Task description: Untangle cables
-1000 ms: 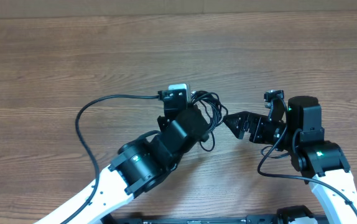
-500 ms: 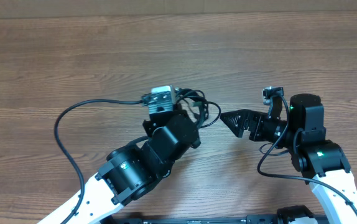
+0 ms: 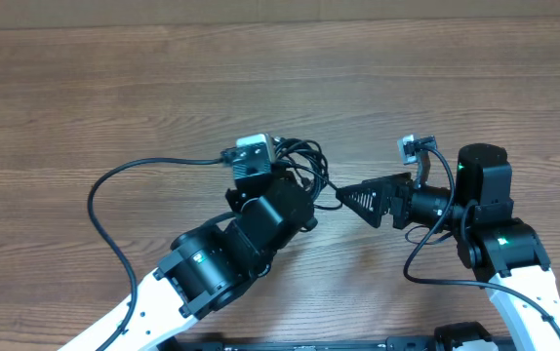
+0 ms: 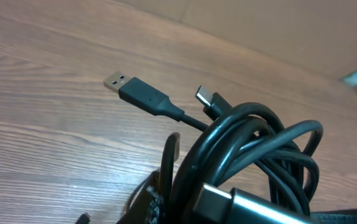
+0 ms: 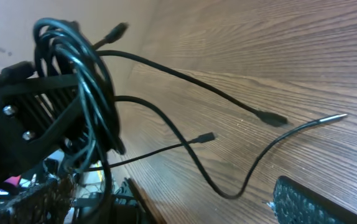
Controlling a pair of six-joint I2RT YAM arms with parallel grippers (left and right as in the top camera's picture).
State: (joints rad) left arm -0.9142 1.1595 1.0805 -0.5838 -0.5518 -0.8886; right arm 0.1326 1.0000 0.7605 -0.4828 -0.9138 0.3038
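The left gripper (image 3: 298, 183) is pressed shut on the cables (image 3: 309, 159), a black coiled bundle at the centre of the overhead frame, just left of the right gripper (image 3: 350, 195), whose jaws are spread with nothing between them. In the left wrist view the bundle fills the lower right, and 2 plug ends, 1 of them a USB plug (image 4: 135, 91), are seen pointing to the upper left above the wooden table (image 4: 35, 124). In the right wrist view 3 thin ends are seen stretched from the bundle at upper left toward the centre and right.
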